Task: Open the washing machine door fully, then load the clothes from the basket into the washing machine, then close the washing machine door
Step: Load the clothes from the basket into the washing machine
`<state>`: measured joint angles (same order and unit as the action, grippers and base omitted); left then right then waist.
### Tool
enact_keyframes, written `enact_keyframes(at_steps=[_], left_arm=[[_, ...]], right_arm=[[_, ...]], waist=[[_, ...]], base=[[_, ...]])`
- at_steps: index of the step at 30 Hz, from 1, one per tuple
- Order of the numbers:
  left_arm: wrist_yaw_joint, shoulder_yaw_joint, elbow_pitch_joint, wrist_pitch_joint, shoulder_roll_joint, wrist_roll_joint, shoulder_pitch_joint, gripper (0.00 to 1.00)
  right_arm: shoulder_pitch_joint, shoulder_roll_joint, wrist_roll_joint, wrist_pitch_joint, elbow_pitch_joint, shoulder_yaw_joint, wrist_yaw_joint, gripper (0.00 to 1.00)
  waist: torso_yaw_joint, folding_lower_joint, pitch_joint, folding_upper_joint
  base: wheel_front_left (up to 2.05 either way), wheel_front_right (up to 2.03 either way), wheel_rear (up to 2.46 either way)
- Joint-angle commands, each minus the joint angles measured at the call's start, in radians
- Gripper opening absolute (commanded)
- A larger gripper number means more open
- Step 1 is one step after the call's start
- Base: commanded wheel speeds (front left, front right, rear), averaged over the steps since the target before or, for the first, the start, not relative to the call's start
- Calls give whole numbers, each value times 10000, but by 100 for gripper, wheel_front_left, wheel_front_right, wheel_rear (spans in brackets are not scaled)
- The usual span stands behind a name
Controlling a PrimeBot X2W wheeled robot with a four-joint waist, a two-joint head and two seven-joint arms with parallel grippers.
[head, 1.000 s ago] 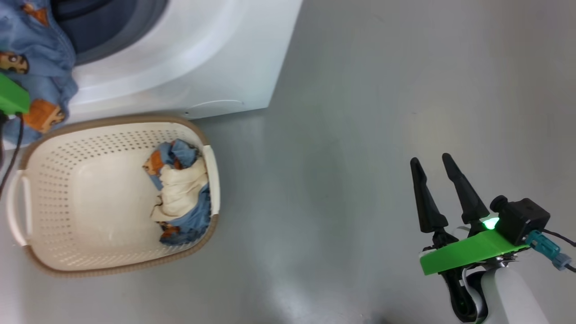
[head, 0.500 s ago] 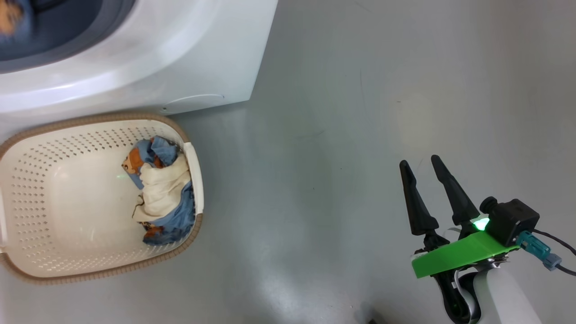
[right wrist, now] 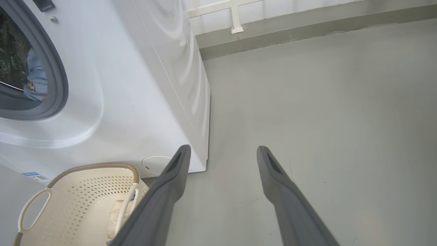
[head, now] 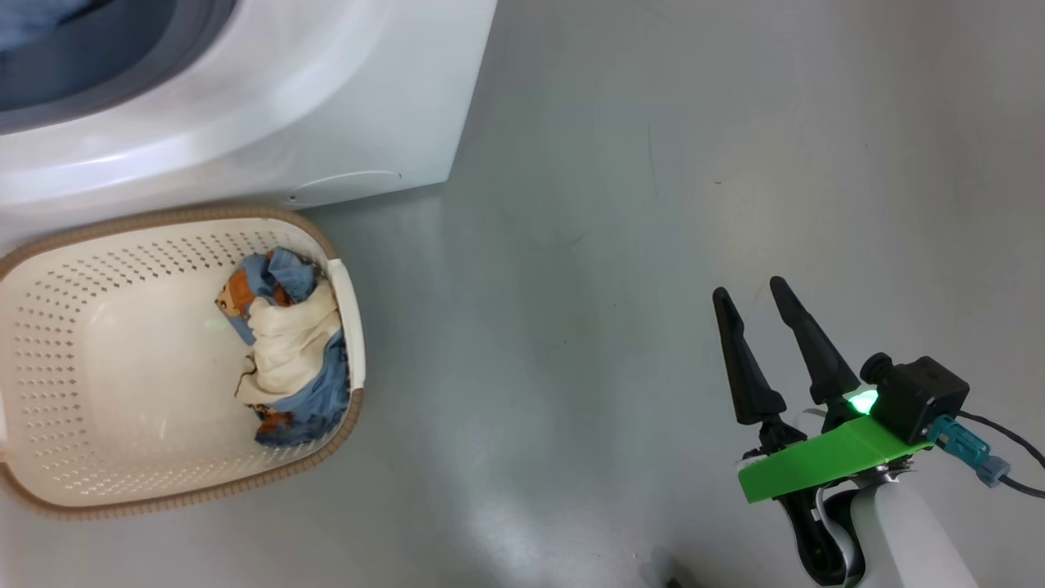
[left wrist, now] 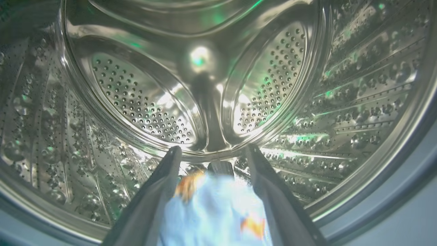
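Observation:
The white washing machine [head: 245, 106] stands at the upper left with its opening uncovered; the washing machine door is out of view. In the left wrist view my left gripper [left wrist: 212, 149] is inside the steel drum [left wrist: 143, 102], fingers spread apart. A blurred blue garment [left wrist: 215, 212] with orange prints lies loose between them. The basket [head: 351, 416] sits on the floor in front of the machine. It holds a heap of clothes [head: 286, 351], blue pieces and a cream one, against its right wall. My right gripper [head: 747, 287] hovers open over bare floor, far right of the basket.
Grey floor stretches to the right of the machine. The right wrist view shows the machine's side [right wrist: 177, 68], a wall base with a white rail [right wrist: 235, 20] behind it, and a blue label sticker [right wrist: 30, 174] near the basket handle [right wrist: 30, 212].
The head camera has turned, so the whole picture has slid left. The blue garment and green left wrist mount that hung before the machine's opening have gone into it. The right gripper keeps its pose.

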<state>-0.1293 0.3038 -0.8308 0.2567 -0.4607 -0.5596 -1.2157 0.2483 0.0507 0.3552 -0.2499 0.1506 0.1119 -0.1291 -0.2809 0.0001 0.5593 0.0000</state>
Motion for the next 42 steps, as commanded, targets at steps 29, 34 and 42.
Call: enact_keyframes(at_steps=[29,34,42], left_arm=[[-14,-1449,2195,51,952,177,4032,100],[-14,-1739,2826,51,1299,511,5108,100],[-14,-2052,3562,51,1724,907,6650,100]], right_arm=[[38,410,-131,-118,43,-327,-16,100],[-143,615,-94,-118,163,-351,-16,100],[-574,936,5,-118,333,-402,-16,100]], waist=[[1214,-1,-1308,0],[1528,-1,-1807,0],[1924,-1,-2646,0]], base=[[0,0,0],[0,0,0],[0,0,0]])
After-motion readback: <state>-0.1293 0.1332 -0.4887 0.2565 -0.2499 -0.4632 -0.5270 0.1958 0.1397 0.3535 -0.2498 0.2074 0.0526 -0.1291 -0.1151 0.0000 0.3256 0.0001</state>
